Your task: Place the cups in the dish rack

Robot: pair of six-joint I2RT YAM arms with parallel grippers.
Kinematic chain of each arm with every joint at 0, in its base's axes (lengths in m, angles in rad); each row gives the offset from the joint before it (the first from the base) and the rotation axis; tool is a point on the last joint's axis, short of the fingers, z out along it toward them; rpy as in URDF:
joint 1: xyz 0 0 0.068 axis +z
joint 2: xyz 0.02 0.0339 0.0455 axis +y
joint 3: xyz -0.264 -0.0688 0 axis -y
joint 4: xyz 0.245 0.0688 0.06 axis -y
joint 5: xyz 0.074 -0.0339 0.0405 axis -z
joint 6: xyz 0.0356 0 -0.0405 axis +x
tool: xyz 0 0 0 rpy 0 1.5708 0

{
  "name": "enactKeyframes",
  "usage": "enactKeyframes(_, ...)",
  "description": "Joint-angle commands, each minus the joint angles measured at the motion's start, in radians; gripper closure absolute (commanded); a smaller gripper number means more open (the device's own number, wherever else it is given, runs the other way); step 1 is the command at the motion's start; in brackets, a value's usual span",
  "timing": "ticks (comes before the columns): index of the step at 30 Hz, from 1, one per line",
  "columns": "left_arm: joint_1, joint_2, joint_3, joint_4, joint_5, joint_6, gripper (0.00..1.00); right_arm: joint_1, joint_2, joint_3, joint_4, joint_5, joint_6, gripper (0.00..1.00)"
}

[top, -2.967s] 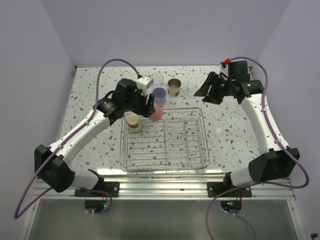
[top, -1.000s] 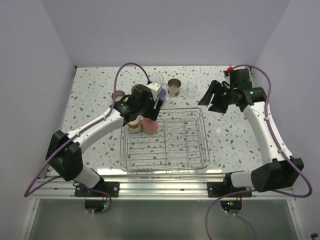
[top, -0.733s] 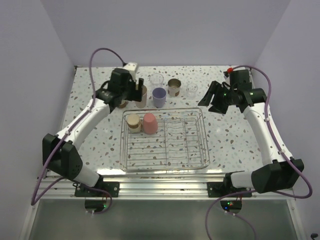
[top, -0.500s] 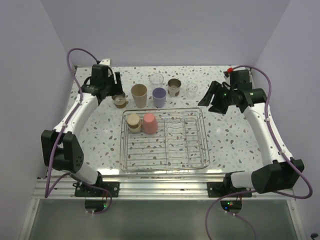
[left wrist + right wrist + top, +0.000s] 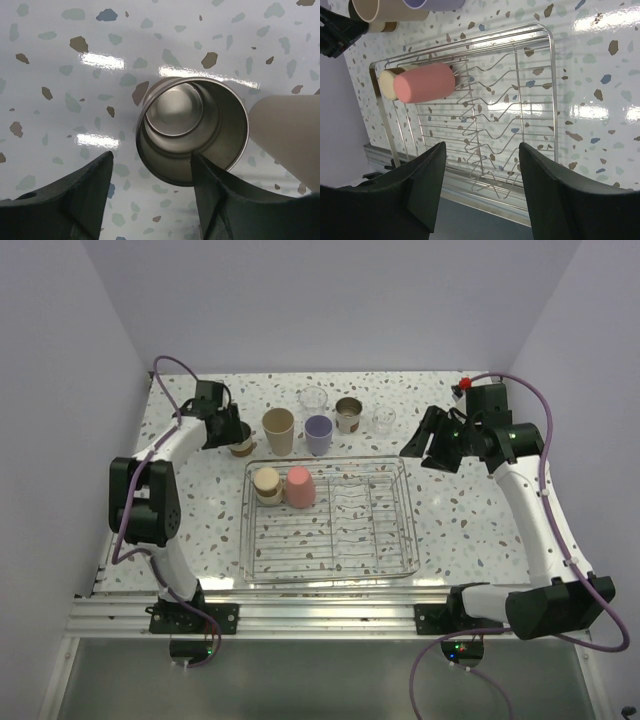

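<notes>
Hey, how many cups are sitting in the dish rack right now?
2: a pink cup and a cream-coloured cup, side by side in the far-left corner of the dish rack. None looks hidden.

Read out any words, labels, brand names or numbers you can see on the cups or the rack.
No text can be read in any view.
The pink cup, the metal cup and the tan cup are plain, with no print.
The dish rack is bare wire, with no tag or label.
</notes>
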Motion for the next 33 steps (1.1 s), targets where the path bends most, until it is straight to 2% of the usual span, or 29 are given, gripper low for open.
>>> enactKeyframes(1,0.012,0.030,0.046,0.052,-0.001,-0.019,0.37,0.001,-0.015,0.046,-0.038,0.017,-0.030,0.36)
enactKeyframes(3,0.014,0.041,0.049,0.057,-0.001,-0.014,0.46,0.001,-0.014,0.050,-0.038,0.014,-0.030,0.36)
enactKeyframes(4,0.014,0.050,0.054,0.054,-0.008,-0.011,0.55,0.001,-0.011,0.050,-0.040,0.014,-0.030,0.36)
enactKeyframes(6,0.020,0.055,0.055,0.052,-0.011,-0.008,0.66,0.003,-0.009,0.047,-0.038,0.009,-0.027,0.36)
enactKeyframes(7,0.022,0.056,0.055,0.054,-0.014,-0.008,0.81,0.001,-0.009,0.046,-0.035,0.007,-0.027,0.36)
enactKeyframes(10,0.031,0.047,0.055,0.052,-0.013,-0.008,1.00,0.001,-0.005,0.038,-0.022,0.001,-0.023,0.36)
enactKeyframes(15,0.054,-0.025,0.057,0.031,0.036,-0.097,1.00,0.001,0.049,0.090,0.018,-0.032,-0.004,0.37)
enactKeyframes(18,0.057,-0.140,0.000,0.080,0.123,-0.192,1.00,0.001,0.089,0.128,0.107,-0.130,0.040,0.34)
enactKeyframes(20,0.058,-0.223,-0.026,0.130,0.156,-0.241,1.00,0.003,0.109,0.136,0.223,-0.248,0.085,0.26)
enactKeyframes(21,0.061,-0.267,-0.043,0.149,0.183,-0.256,1.00,0.004,0.126,0.127,0.332,-0.293,0.149,0.19)
enactKeyframes(22,0.061,-0.287,-0.049,0.159,0.202,-0.288,1.00,0.007,0.133,0.121,0.394,-0.371,0.187,0.05)
enactKeyframes(23,0.063,-0.307,-0.057,0.173,0.223,-0.309,1.00,0.017,0.143,0.115,0.453,-0.402,0.229,0.02)
enactKeyframes(24,0.063,-0.338,-0.067,0.204,0.275,-0.325,1.00,0.026,0.152,0.110,0.574,-0.426,0.308,0.02)
enactKeyframes(26,0.066,-0.367,-0.073,0.227,0.317,-0.381,1.00,0.067,0.195,0.116,0.670,-0.474,0.391,0.02)
enactKeyframes(29,0.066,-0.405,-0.072,0.320,0.464,-0.436,1.00,0.147,0.270,0.150,0.825,-0.503,0.488,0.02)
enactKeyframes(31,0.066,-0.428,-0.081,0.418,0.593,-0.511,1.00,0.182,0.305,0.159,0.981,-0.513,0.560,0.02)
enactKeyframes(32,0.066,-0.439,-0.113,0.477,0.635,-0.546,1.00,0.217,0.343,0.158,1.048,-0.511,0.648,0.02)
enactKeyframes(33,0.066,-0.467,-0.138,0.614,0.715,-0.588,1.00,0.231,0.362,0.156,1.180,-0.510,0.695,0.02)
